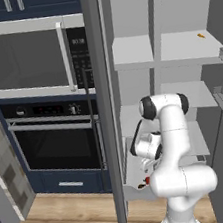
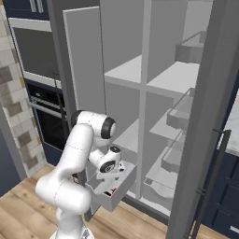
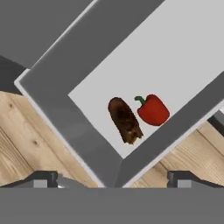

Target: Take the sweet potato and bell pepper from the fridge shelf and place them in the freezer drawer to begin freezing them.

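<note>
1. The sweet potato (image 3: 125, 120) and pepper (image 3: 153, 109) are seen in the hand view, lying side by side near a corner of the drawer (image 3: 57, 100), close together; whether they touch cannot be told.
2. The gripper (image 3: 112, 179) is held above the drawer with its jaws spread wide; nothing is gripped.
3. In the left base view the drawer (image 1: 133, 193) is seen pulled out at lower centre, with a red speck (image 1: 147, 180) inside it.
4. The shelf (image 1: 185, 47), at upper right, carries only a small orange sliver (image 1: 200, 35).
5. Judgement: both items are placed. Shutting the drawer may remain, though it is not asked for.
</note>
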